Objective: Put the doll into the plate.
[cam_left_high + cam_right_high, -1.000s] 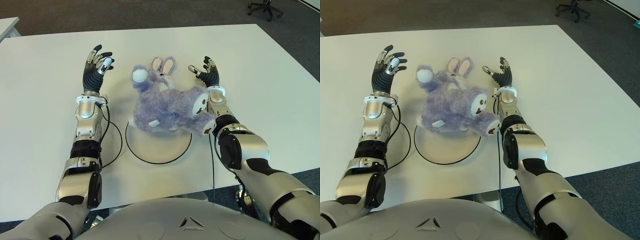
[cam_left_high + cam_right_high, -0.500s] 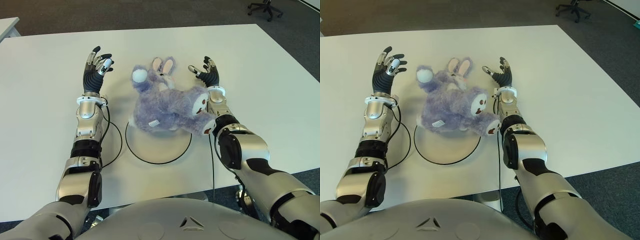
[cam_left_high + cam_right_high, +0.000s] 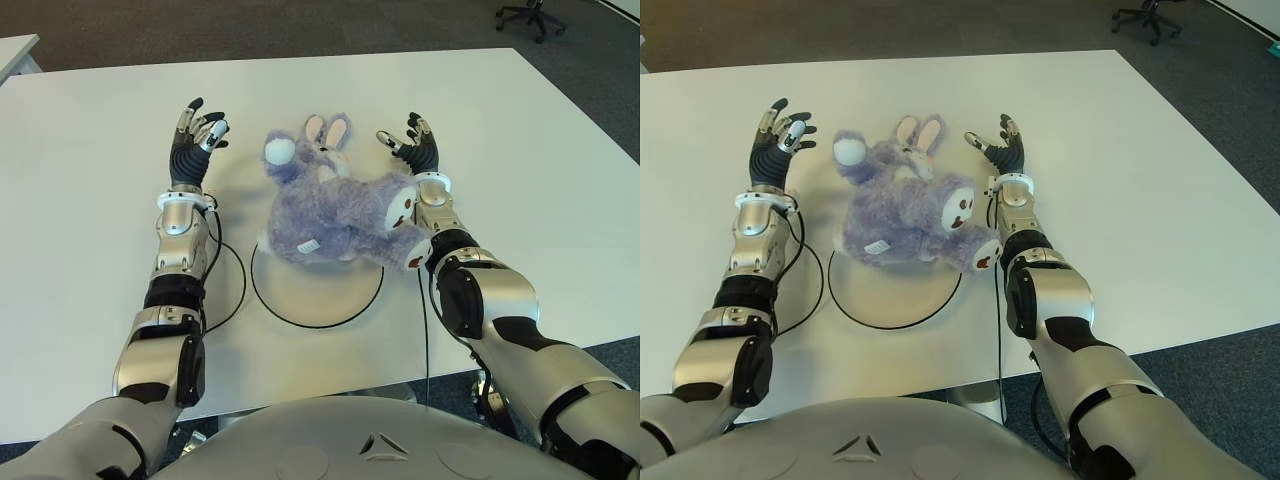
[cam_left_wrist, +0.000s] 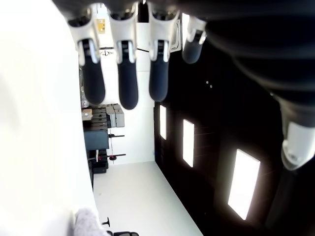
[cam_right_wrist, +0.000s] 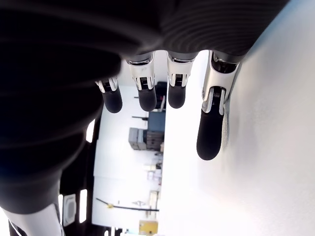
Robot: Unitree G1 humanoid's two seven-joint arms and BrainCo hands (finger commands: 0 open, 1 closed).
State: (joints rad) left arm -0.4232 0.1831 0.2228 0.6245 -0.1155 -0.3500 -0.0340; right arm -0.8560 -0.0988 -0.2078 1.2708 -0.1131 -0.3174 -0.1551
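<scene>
A fluffy purple rabbit doll (image 3: 335, 208) lies on its side across the far part of a white plate with a black rim (image 3: 317, 290), its ears pointing away from me. My left hand (image 3: 193, 143) is held up to the left of the doll, fingers spread and empty. On the doll's right side my right hand (image 3: 414, 146) shows close to one foot, fingers spread and holding nothing. Both wrist views show straight fingers (image 4: 129, 83) with nothing between them.
A thin black cable (image 3: 232, 290) loops on the white table (image 3: 520, 170) beside the plate's left edge. An office chair (image 3: 530, 15) stands on the dark floor beyond the far right corner.
My left hand has shifted slightly toward the doll and its fingers are spread as before. The doll and my right hand have not moved.
</scene>
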